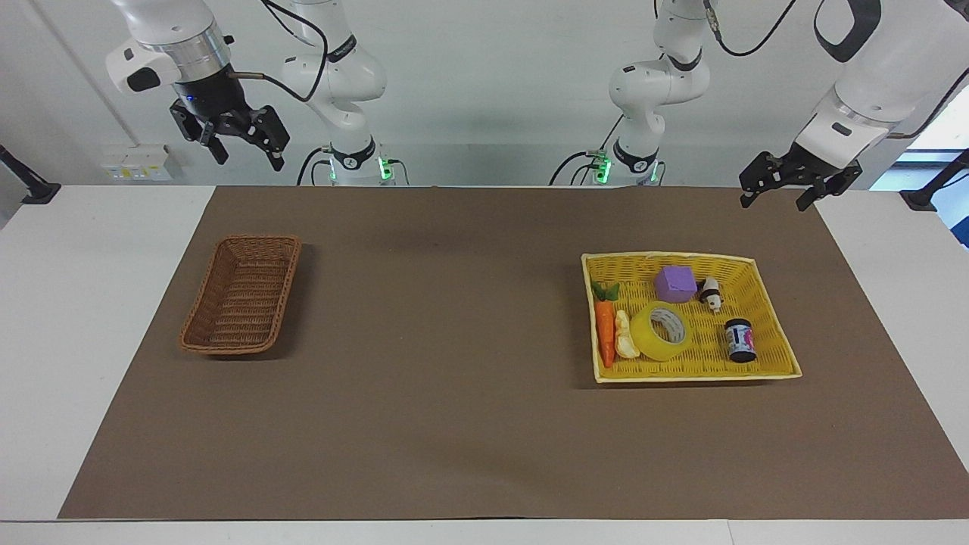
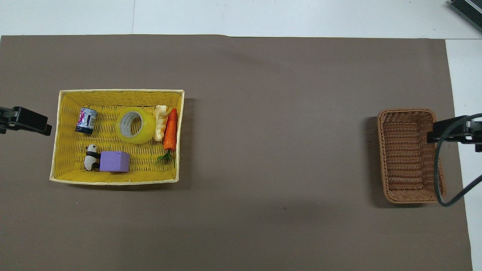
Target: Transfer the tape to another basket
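Observation:
The tape (image 1: 660, 331), a yellow roll with a white printed core, lies in the yellow woven tray (image 1: 696, 375) between a cream ridged piece and a small can; it also shows in the overhead view (image 2: 135, 127). The dark brown wicker basket (image 1: 242, 299) stands empty at the right arm's end of the mat, also in the overhead view (image 2: 408, 158). My left gripper (image 1: 772, 203) is open, up in the air over the mat's edge by the tray. My right gripper (image 1: 250, 161) is open, raised high over the basket's end of the table.
The tray (image 2: 120, 91) also holds an orange carrot (image 2: 170, 130), a purple block (image 2: 115, 161), a panda figure (image 2: 90, 162) and a small can (image 2: 86, 120). A brown mat (image 1: 454, 341) covers the table. A black cable (image 2: 438, 180) loops over the basket's edge.

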You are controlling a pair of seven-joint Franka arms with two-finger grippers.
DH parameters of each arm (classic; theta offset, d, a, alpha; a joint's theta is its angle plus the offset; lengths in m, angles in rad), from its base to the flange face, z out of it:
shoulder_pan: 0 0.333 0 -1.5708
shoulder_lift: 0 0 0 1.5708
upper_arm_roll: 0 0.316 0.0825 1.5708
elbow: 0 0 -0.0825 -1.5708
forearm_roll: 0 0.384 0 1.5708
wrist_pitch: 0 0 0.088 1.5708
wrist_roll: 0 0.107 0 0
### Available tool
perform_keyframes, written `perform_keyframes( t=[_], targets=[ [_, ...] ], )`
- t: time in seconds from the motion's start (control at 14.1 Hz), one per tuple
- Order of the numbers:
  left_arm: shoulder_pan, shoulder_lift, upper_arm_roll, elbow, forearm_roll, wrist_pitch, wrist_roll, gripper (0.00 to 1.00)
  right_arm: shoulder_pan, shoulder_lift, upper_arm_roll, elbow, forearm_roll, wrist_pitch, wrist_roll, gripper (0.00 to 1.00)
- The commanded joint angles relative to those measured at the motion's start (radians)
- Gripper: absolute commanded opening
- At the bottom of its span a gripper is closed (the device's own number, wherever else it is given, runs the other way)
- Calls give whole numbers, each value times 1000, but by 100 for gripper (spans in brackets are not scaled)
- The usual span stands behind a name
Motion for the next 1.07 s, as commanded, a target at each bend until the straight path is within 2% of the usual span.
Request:
perform_keyframes(
  t=[0.0, 0.64, 0.85, 1.0],
  targets=[
    [14, -14, -4, -12, 8, -9, 4, 100, -12, -10, 5, -11, 18, 15, 6, 100],
    [37, -42, -3, -130, 5, 91, 13, 100, -12, -10, 5, -11, 16, 14, -1, 100],
    [68, -49, -3, -205, -73, 179, 16, 100, -12, -10, 5, -11, 16, 12, -1, 100],
    [65, -54, -4, -273, -79, 267, 16, 100, -12, -10, 5, -11, 16, 12, -1, 100]
  ],
)
